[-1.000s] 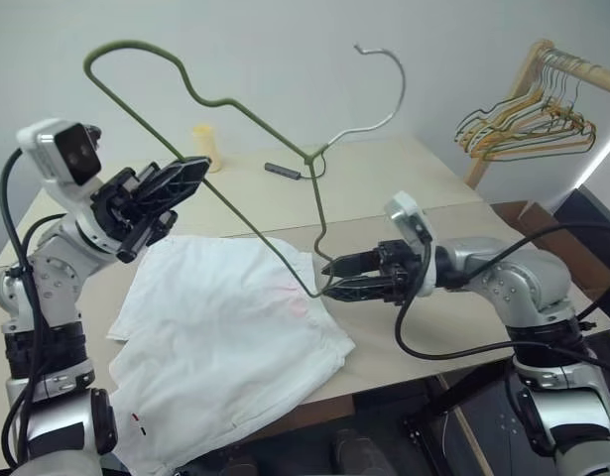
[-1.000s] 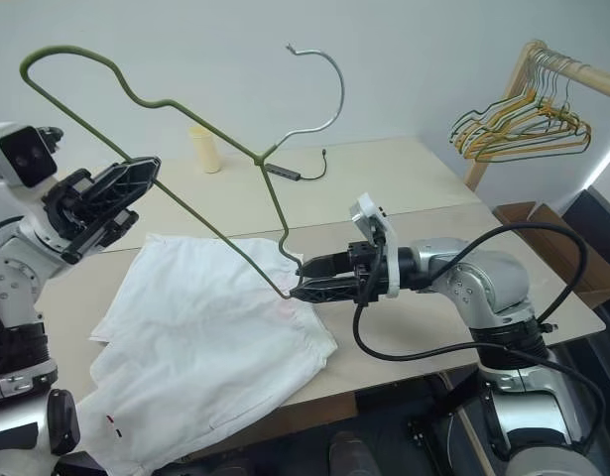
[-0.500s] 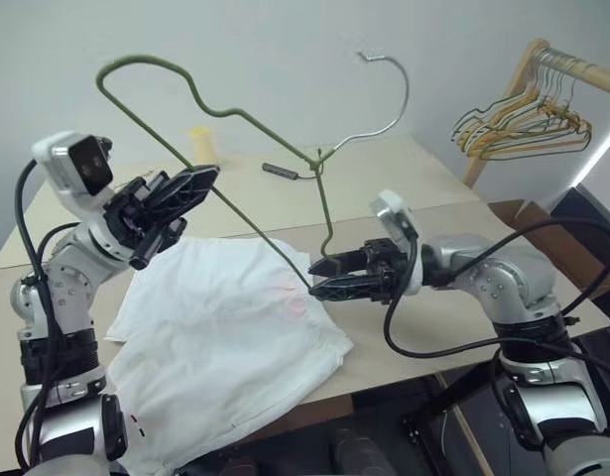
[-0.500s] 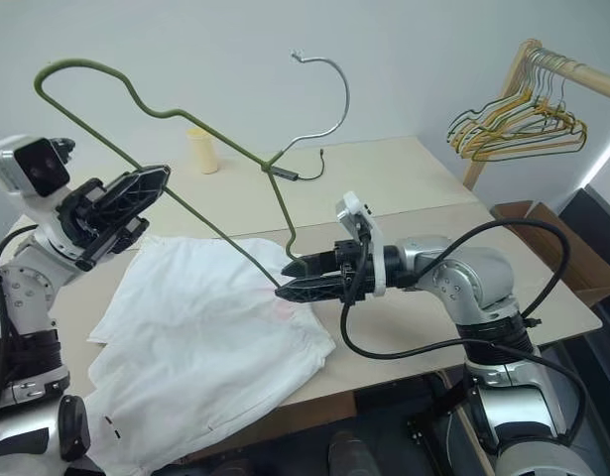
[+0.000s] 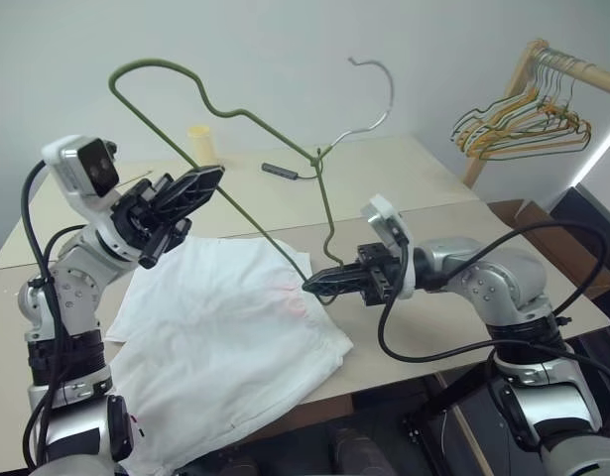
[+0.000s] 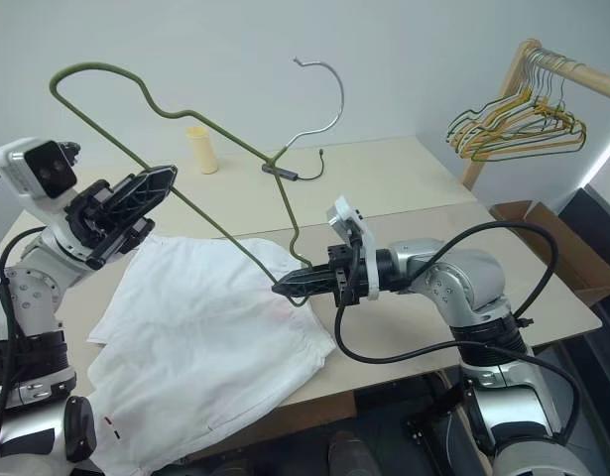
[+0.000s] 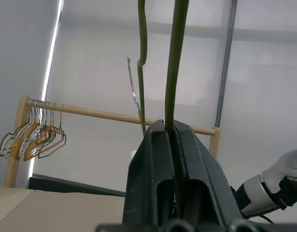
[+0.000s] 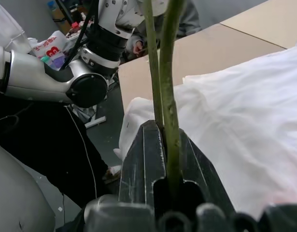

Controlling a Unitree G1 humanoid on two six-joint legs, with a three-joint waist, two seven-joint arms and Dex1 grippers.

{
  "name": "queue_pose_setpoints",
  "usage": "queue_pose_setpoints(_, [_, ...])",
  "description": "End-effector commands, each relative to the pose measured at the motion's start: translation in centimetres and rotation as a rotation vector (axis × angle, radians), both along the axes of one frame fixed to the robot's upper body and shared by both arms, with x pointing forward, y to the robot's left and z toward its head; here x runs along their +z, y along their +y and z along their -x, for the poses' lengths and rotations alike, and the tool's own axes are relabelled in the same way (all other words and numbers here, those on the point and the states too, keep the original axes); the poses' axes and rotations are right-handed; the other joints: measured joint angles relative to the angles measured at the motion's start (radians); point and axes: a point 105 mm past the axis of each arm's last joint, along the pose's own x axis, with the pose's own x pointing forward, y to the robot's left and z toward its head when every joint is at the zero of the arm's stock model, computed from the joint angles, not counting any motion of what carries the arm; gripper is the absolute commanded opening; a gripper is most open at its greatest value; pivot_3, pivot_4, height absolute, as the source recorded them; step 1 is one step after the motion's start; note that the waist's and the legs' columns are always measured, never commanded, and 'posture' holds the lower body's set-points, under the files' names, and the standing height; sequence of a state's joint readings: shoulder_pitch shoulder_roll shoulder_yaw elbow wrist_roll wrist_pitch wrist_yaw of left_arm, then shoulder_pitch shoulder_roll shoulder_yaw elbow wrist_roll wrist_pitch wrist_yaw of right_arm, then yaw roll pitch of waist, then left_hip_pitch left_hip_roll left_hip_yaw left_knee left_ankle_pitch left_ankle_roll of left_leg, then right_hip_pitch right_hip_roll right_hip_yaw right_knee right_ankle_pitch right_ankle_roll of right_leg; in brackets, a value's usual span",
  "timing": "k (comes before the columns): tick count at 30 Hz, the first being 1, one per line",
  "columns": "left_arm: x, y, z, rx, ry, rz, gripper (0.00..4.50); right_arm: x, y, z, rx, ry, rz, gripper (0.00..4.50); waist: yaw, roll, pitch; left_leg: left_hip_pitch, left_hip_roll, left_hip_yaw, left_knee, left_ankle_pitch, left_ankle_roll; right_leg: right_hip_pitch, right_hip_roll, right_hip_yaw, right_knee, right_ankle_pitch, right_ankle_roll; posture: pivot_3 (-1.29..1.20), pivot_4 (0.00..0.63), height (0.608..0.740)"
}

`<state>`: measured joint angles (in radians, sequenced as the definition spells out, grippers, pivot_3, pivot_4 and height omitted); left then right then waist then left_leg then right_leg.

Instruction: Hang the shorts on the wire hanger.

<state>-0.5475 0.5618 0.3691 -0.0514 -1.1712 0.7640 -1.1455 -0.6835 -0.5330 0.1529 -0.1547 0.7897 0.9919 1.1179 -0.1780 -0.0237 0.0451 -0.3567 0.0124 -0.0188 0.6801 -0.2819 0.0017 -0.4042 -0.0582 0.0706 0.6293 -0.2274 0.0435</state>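
Now | both grippers [image 5: 207, 177] [image 5: 314, 286] clamp wire hanger [image 5: 247, 113] | shorts [image 5: 225, 337] lie below | cup [image 5: 200, 140] behind

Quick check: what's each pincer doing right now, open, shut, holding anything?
Left pincer: shut on the wire hanger.
Right pincer: shut on the wire hanger's lower corner.

Pale wall [image 5: 235, 40], tan table [image 5: 404, 169] – wood rack [image 5: 523, 89] w/ hangers [image 5: 528, 124].

My arms are silver-grey metal with rounded joint housings and black loose cables. Each wrist carries a white camera block, and my left end effector [image 5: 185, 188] and right end effector [image 5: 319, 285] have ribbed black fingers.
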Motion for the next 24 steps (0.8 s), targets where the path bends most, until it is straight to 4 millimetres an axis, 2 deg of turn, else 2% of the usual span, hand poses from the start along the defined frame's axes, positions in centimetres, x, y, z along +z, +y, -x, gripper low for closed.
queue_pose_setpoints(1, [0.3, 0.0, 0.3, 0.000, -0.036, -0.030, 0.25, 0.6, -0.1, 0.0, -0.002, -0.037, -0.017, 0.00, 0.000, 0.000, 0.000, 0.000, 0.000, 0.000, 0.000, 0.000, 0.000, 0.000, 0.000, 0.000, 0.000, 0.000, 0.000, -0.14, 0.000, 0.740])
queue_pose_setpoints(5, [-1.9, -0.7, -0.9, 0.081, 0.017, -0.155, 1.39, 1.0, -0.1, 0.1, -0.008, -0.039, -0.040, 0.00, 0.000, 0.000, 0.000, 0.000, 0.000, 0.000, 0.000, 0.000, 0.000, 0.000, 0.000, 0.000, 0.000, 0.000, 0.000, -0.14, 0.000, 0.740])
queue_pose_setpoints(8, [-5.1, -0.7, -1.9, 0.160, 0.078, -0.313, 2.39, 1.6, -0.6, 0.0, -0.037, -0.022, -0.062, 0.00, 0.000, 0.000, 0.000, 0.000, 0.000, 0.000, 0.000, 0.000, 0.000, 0.000, 0.000, 0.000, 0.000, 0.000, 0.000, -0.14, 0.000, 0.740])
queue_pose_setpoints(11, [-9.1, -0.4, -2.8, 0.269, 0.084, -0.592, 3.43, 1.3, -2.4, -0.2, -0.090, 0.043, -0.009, 0.00, 0.001, 0.000, 0.000, 0.000, 0.000, 0.000, 0.000, 0.000, 0.000, 0.000, 0.000, 0.000, 0.000, 0.000, 0.000, -0.14, 0.000, 0.740])
queue_pose_setpoints(14, [-11.8, -0.1, -2.7, 0.326, -0.028, -0.857, 4.44, 0.3, -4.7, 0.2, -0.128, 0.122, 0.066, 0.00, 0.008, 0.000, 0.000, 0.000, -0.001, 0.000, -0.001, 0.000, 0.000, 0.000, 0.000, 0.000, -0.001, 0.000, 0.000, -0.14, 0.000, 0.740])
queue_pose_setpoints(17, [-12.5, 0.1, -3.2, 0.394, -0.100, -0.978, 4.48, -1.3, -6.9, 0.4, -0.197, 0.154, 0.173, 0.00, 0.020, 0.000, 0.000, -0.001, 0.000, 0.003, -0.001, 0.000, 0.000, 0.000, 0.000, -0.001, -0.002, 0.000, 0.000, -0.15, 0.000, 0.740])
queue_pose_setpoints(19, [-13.1, 0.0, -2.6, 0.360, -0.155, -1.040, 4.48, -3.5, -8.1, 0.1, -0.266, 0.255, 0.301, 0.00, 0.024, 0.000, 0.000, -0.001, 0.000, 0.007, -0.001, 0.000, 0.000, 0.000, 0.000, -0.001, -0.002, -0.001, 0.001, -0.15, 0.000, 0.740])
queue_pose_setpoints(22, [-13.3, -0.5, -2.3, 0.345, -0.165, -1.025, 4.48, -5.4, -9.8, -0.1, -0.314, 0.396, 0.375, 0.00, 0.021, 0.000, 0.000, 0.001, 0.002, 0.012, -0.001, 0.000, 0.000, 0.000, 0.000, 0.001, -0.002, -0.003, 0.005, -0.15, 0.000, 0.740])
queue_pose_setpoints(24, [-13.2, -0.8, -2.0, 0.335, -0.159, -1.002, 4.48, -5.9, -10.6, -0.3, -0.324, 0.457, 0.392, 0.00, 0.022, 0.000, 0.000, 0.001, 0.001, 0.014, -0.001, 0.000, 0.000, 0.000, 0.000, 0.002, -0.002, -0.003, 0.005, -0.14, 0.000, 0.740])
